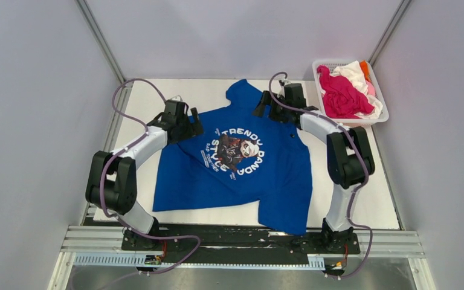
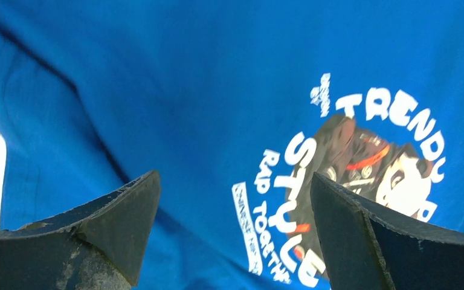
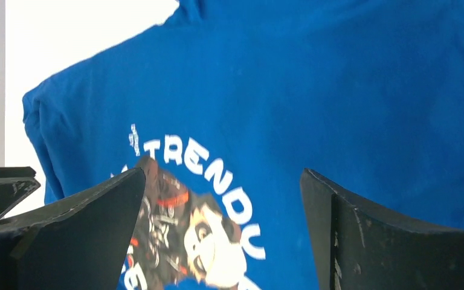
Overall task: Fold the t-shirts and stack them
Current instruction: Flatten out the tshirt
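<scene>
A royal blue t-shirt (image 1: 278, 175) lies spread print-up across the white table, its round cartoon chest print (image 1: 235, 152) near the middle. My left gripper (image 1: 194, 122) hovers open over the shirt's left edge, nothing between its fingers; from the left wrist it (image 2: 234, 178) looks down on blue cloth (image 2: 157, 90) and the print (image 2: 350, 157). My right gripper (image 1: 261, 107) stands open above the shirt's far part, also holding nothing (image 3: 223, 172), with the cloth (image 3: 338, 90) and print (image 3: 211, 223) below. More t-shirts, magenta (image 1: 341, 96), white (image 1: 353, 71) and orange (image 1: 365, 69), are bunched in the basket.
A white slatted basket (image 1: 338, 61) stands at the table's far right corner. Grey walls close in the left, right and back. The shirt's near right corner (image 1: 284, 222) reaches the black rail at the arm bases. Bare white table (image 1: 368, 199) shows right of the shirt.
</scene>
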### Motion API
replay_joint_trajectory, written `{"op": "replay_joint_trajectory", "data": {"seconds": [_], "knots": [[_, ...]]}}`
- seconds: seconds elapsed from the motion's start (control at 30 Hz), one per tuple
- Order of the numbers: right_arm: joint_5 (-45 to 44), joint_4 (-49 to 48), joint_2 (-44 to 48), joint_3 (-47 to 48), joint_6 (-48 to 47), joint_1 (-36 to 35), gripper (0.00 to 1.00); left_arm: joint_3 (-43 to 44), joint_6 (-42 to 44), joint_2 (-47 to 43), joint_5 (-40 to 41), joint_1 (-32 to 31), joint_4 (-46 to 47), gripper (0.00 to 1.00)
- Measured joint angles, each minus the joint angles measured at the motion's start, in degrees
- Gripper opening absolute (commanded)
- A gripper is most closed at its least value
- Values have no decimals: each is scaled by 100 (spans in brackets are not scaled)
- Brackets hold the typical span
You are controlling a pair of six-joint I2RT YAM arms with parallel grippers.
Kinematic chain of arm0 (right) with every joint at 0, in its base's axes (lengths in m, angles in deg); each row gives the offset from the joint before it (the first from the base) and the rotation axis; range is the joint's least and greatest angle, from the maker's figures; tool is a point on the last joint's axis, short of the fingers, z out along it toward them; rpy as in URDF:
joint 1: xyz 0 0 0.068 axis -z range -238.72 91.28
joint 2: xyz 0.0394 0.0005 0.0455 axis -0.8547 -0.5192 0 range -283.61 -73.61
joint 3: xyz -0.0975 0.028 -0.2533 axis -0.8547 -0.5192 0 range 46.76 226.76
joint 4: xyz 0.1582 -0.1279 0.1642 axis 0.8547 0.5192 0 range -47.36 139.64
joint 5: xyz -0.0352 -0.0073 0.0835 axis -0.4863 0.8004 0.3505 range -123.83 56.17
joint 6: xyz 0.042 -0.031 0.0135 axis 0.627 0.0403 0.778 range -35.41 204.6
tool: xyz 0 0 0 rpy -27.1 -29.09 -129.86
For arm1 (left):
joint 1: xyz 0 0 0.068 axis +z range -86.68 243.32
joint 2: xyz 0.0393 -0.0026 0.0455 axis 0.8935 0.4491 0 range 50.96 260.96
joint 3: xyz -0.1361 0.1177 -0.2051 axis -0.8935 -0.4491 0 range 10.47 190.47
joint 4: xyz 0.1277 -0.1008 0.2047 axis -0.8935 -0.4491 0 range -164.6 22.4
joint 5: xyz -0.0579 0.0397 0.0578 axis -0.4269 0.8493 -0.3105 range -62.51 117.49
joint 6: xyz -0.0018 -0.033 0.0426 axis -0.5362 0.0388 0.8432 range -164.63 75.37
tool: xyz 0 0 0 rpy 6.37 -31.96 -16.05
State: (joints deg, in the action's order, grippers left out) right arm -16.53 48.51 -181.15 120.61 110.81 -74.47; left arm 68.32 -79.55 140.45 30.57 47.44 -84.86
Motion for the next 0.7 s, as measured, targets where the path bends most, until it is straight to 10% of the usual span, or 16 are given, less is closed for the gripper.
{"op": "replay_joint_trajectory", "data": {"seconds": [0.27, 0.7], "knots": [[-133, 114, -1609, 1519, 2, -13, 100, 1381, 7, 1340, 33, 0, 44, 100], [-942, 48, -1263, 769, 562, 393, 100, 2817, -160, 3034, -466, 11, 59, 100]]}}
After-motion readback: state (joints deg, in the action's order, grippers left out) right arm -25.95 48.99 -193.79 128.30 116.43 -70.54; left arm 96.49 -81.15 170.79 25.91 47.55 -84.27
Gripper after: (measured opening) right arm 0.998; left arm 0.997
